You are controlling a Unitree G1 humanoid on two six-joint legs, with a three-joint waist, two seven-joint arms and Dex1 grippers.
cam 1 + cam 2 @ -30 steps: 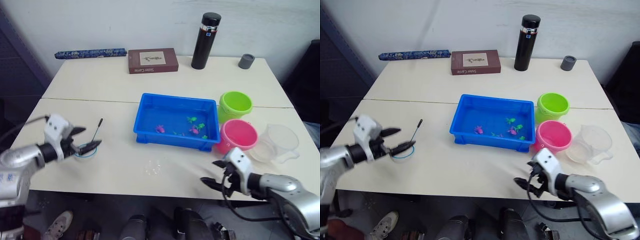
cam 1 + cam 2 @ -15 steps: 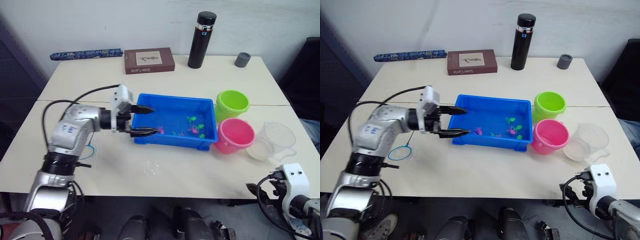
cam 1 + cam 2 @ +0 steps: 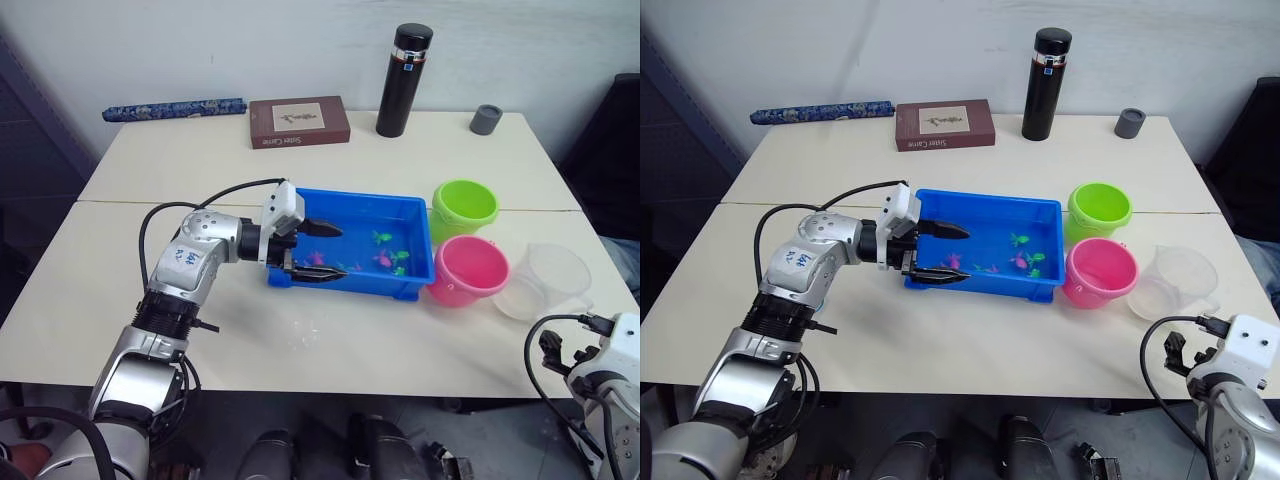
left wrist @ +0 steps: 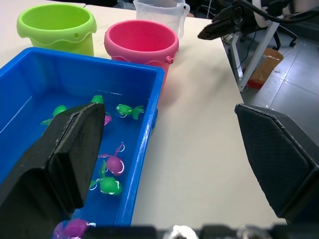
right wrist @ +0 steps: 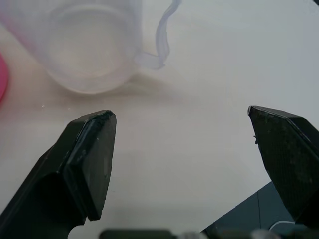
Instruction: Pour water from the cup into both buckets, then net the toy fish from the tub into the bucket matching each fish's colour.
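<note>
Left gripper (image 3: 322, 253) (jaws spread) straddles tub (image 3: 400, 208) wall.

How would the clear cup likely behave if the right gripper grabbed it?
The cup looks thin-walled and empty, so probably light and slightly squeezable. Its wide base suggests it won't tip easily, though smooth plastic may slip between the fingers.

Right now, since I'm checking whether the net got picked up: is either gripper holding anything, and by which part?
Nothing is held. The left gripper is open over the blue tub, and the right gripper is open near the clear measuring cup.
</note>
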